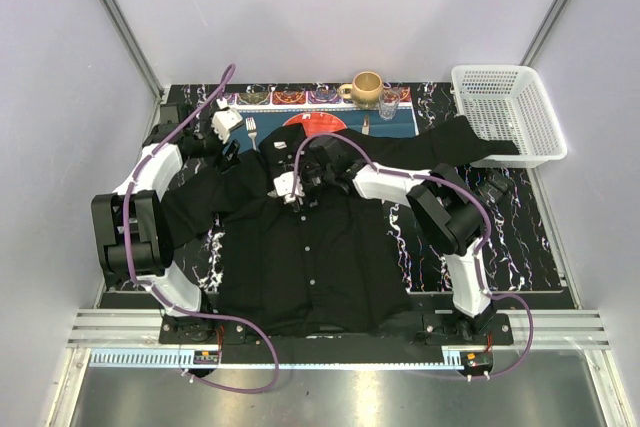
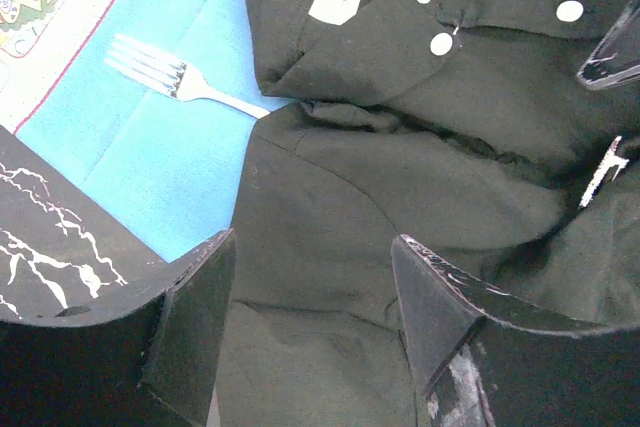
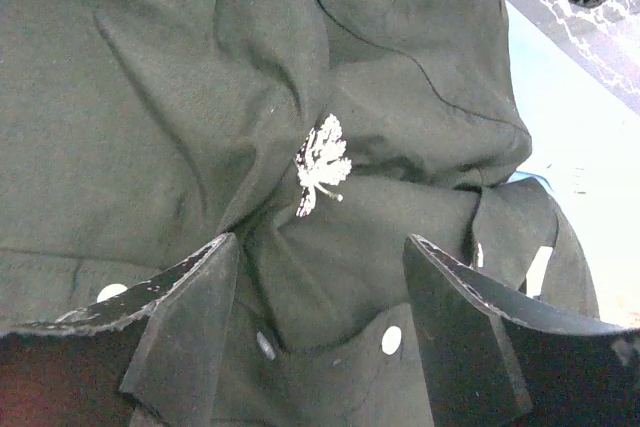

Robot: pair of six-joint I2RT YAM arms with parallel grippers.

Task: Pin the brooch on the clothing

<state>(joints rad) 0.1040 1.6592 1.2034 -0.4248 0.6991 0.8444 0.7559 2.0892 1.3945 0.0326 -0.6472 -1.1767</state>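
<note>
The clothing [image 1: 310, 247], a black button-up shirt, lies spread flat on the table. The brooch [image 3: 322, 164], a small whitish leaf shape, sits on a fold of the shirt [image 3: 150, 97] just beyond my right gripper [image 3: 320, 239]. That gripper is open, with only cloth and a white button [image 3: 392, 340] between its fingers. In the left wrist view the brooch [image 2: 605, 169] shows as a silvery sliver at the right edge. My left gripper [image 2: 312, 237] is open over the shirt's shoulder [image 2: 400, 177] near the collar, holding nothing. From above, the two grippers [image 1: 228, 150] [image 1: 292, 195] hover over the shirt's upper part.
A fork [image 2: 175, 82] lies on a blue placemat [image 2: 170, 177] left of the collar. Behind the shirt stand a tan cup [image 1: 366, 87], a glass [image 1: 389, 102] and a red plate [image 1: 320, 125]. A white basket [image 1: 505, 112] sits at the back right, one sleeve reaching toward it.
</note>
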